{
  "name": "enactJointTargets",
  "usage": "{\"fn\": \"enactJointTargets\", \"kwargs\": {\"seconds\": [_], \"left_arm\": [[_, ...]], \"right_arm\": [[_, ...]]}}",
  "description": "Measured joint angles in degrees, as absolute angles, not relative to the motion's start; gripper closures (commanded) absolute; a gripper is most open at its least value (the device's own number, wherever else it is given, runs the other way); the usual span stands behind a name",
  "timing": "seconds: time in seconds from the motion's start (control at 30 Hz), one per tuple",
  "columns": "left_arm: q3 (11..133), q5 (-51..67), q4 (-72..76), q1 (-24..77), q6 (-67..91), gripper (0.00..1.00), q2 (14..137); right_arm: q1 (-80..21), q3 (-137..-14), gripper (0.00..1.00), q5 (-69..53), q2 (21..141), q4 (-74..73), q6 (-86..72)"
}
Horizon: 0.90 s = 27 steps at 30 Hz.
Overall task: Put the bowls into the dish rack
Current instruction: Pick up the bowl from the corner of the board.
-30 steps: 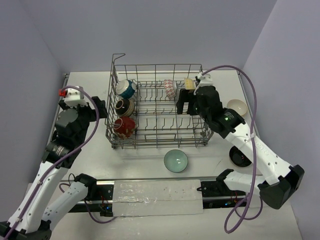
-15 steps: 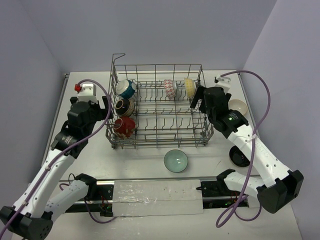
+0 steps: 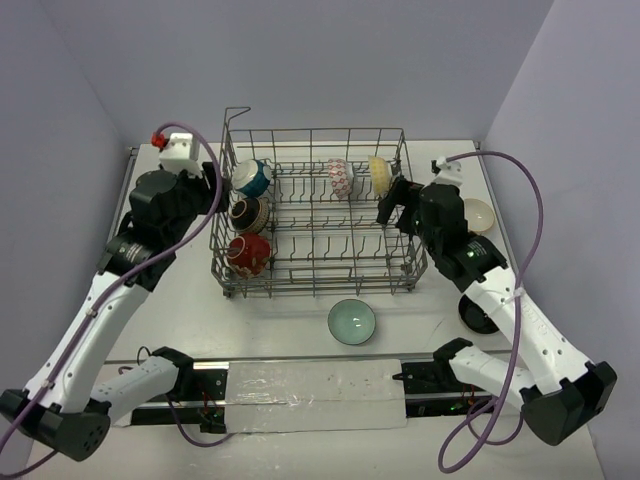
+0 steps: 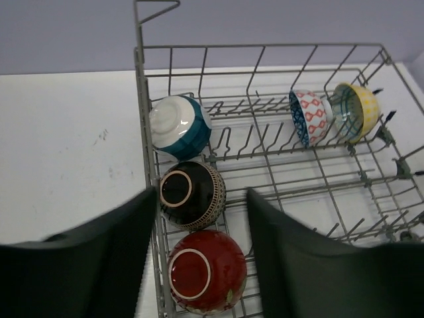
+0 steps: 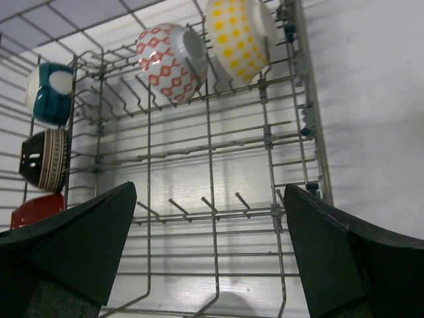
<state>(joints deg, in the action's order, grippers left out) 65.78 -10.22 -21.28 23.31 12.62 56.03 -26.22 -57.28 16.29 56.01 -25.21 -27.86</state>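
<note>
The grey wire dish rack [image 3: 312, 131] stands mid-table. Along its left side sit a teal-and-white bowl [image 3: 252, 177], a black bowl [image 3: 249, 214] and a red bowl [image 3: 248, 254]. At its back lean a red-patterned bowl [image 3: 340, 177] and a yellow bowl [image 3: 379, 175]. My left gripper [image 3: 205, 195] hangs open and empty above the rack's left wall; in the wrist view [image 4: 202, 191] the black bowl [image 4: 192, 195] and red bowl [image 4: 206, 271] show between its fingers. At the rack's right wall my right gripper [image 3: 395, 205] is wide open and empty [image 5: 209, 189].
A pale green bowl [image 3: 352, 321] sits on the table in front of the rack. A cream bowl [image 3: 475, 214] and a black bowl [image 3: 480, 314] lie right of the rack, partly behind my right arm. Grey walls close in both sides.
My right gripper has drawn back from the yellow bowl to the rack's right wall, leaving the bowl in the rack. My left arm has swung farther back along the rack's left wall.
</note>
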Motion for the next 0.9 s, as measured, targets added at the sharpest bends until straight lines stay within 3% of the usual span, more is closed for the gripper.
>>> {"fn": "enactJointTargets", "kwargs": {"seconds": [0.07, 0.13, 0.2, 0.23, 0.33, 0.37, 0.43, 0.5, 0.67, 0.9], "left_arm": [[67.44, -9.34, -21.85, 24.36, 12.67, 0.55, 58.7], [68.86, -7.84, -22.11, 25.65, 12.49, 0.7, 61.04], [70.39, -6.44, -22.39, 27.44, 11.57, 0.96, 63.44], [71.2, -5.69, -22.39, 28.23, 11.27, 1.0, 64.58], [73.56, -3.79, -22.72, 30.09, 9.85, 1.0, 67.85], [74.56, -3.29, -23.24, 30.65, 9.54, 0.99, 69.1], [77.34, -3.01, -24.08, 31.79, 8.54, 0.73, 72.03], [80.36, -2.81, -24.93, 33.41, 8.16, 0.64, 75.16], [84.84, -2.83, -24.73, 37.36, 8.19, 0.61, 80.27], [76.97, -8.97, -25.58, 38.19, 8.25, 0.4, 73.52]], "right_arm": [[-26.22, -57.28, 0.0, 18.68, 55.29, -25.45, -28.8], [-26.2, -57.25, 0.0, 20.45, 54.39, -25.61, -29.15], [-26.2, -57.25, 0.0, 21.82, 53.39, -25.63, -29.15], [-26.2, -57.25, 0.0, 22.72, 52.9, -25.65, -29.15], [-26.02, -57.25, 0.0, 24.97, 51.96, -25.74, -29.12], [-25.91, -57.23, 0.0, 24.95, 51.7, -25.65, -29.06], [-25.82, -56.53, 0.0, 24.14, 50.54, -24.34, -28.62], [-25.85, -55.96, 0.0, 23.94, 49.15, -23.59, -28.49], [-24.12, -57.28, 0.07, 28.73, 49.84, -24.77, -29.63], [-11.46, -56.84, 0.14, 28.82, 54.5, -27.29, -33.08]]}}
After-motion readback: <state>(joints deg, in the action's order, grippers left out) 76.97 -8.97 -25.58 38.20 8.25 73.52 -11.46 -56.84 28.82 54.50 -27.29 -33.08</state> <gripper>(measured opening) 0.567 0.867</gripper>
